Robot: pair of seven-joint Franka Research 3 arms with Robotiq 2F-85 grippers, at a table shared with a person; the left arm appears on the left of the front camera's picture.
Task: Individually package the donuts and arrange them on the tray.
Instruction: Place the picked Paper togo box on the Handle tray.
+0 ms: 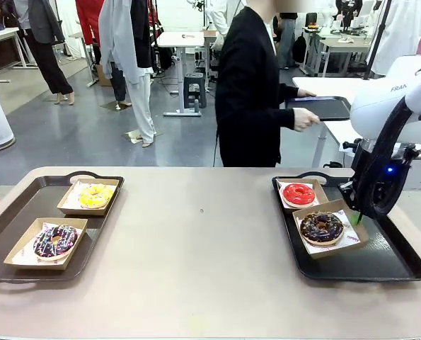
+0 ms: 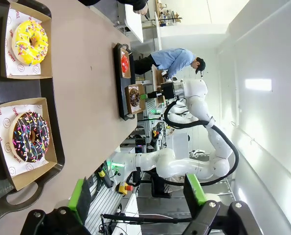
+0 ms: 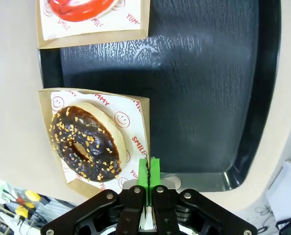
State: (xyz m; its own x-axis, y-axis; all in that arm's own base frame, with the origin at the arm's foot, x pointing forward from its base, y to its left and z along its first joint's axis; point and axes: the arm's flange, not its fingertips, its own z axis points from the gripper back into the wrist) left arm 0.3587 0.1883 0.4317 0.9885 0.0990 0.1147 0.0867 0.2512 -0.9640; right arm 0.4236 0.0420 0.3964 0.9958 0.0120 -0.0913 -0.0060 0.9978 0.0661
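On the beige surface (image 1: 203,241), a black tray (image 1: 5,234) at lower left of the front view carries a yellow-iced ring donut (image 1: 96,195) and a chocolate donut with pink-white sprinkles (image 1: 55,241), each in a brown cardboard box. At right, a second black tray (image 1: 380,262) holds a glossy red-iced donut (image 1: 298,193) and a dark chocolate speckled donut (image 1: 321,227), also boxed. The right gripper (image 3: 149,174) has its green-padded fingers clenched on the speckled donut's box edge (image 3: 144,142). The left gripper (image 2: 135,196) hangs released, grasping nothing.
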